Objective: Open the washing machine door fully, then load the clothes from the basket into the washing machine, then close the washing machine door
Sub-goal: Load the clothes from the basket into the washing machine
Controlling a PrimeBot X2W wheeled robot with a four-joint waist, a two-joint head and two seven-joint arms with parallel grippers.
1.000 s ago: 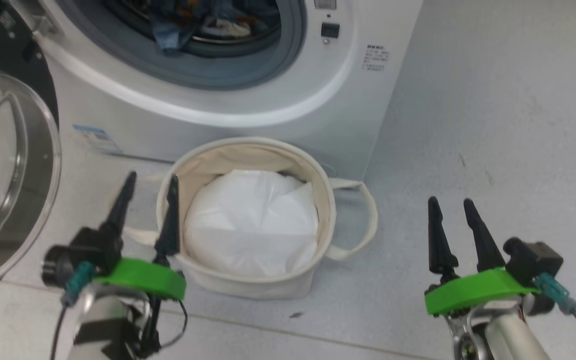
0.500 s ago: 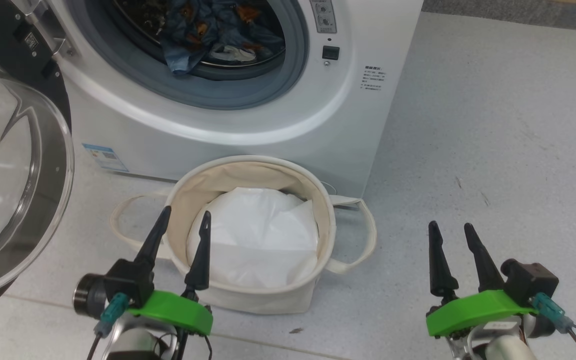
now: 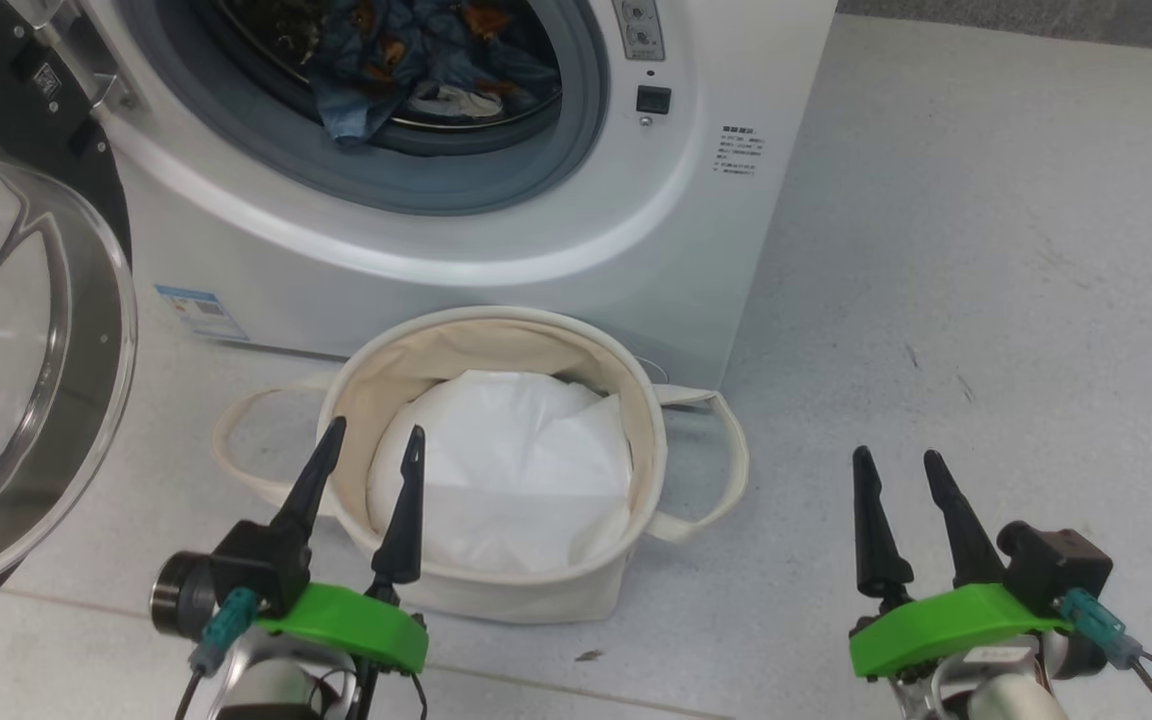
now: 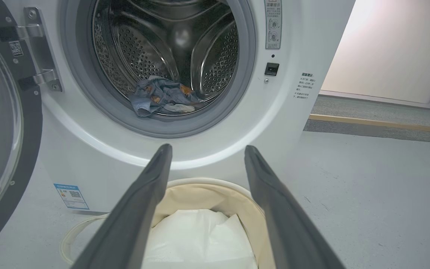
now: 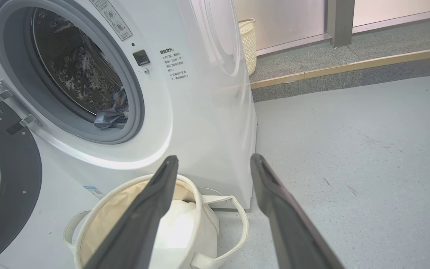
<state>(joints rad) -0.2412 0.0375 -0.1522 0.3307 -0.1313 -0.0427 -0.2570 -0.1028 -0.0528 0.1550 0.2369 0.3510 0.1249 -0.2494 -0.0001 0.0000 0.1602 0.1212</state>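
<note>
The white washing machine (image 3: 576, 230) stands ahead, and its black-rimmed glass door (image 3: 16, 350) hangs swung wide at the left. Blue bear-print clothes (image 3: 406, 60) lie inside the drum (image 4: 166, 99). In front of the washer sits the cream basket (image 3: 641, 400), holding just a plain white padding sheet (image 3: 506, 480). My left gripper (image 3: 376, 440) is open and empty, over the basket's near-left rim. My right gripper (image 3: 896, 465) hovers open and empty above the floor, right of the basket.
Grey floor (image 3: 986, 250) stretches to the right of the washer. A raised step with a wooden edge (image 5: 349, 67) and a pale woven bin (image 5: 248, 41) sit behind the machine. The door's hinge (image 4: 39, 56) is at the washer's left.
The head view tilted up, bringing more of the drum's clothes into sight. My left gripper shifted right, from beside the basket's left wall to over its near rim. The right gripper kept its place.
</note>
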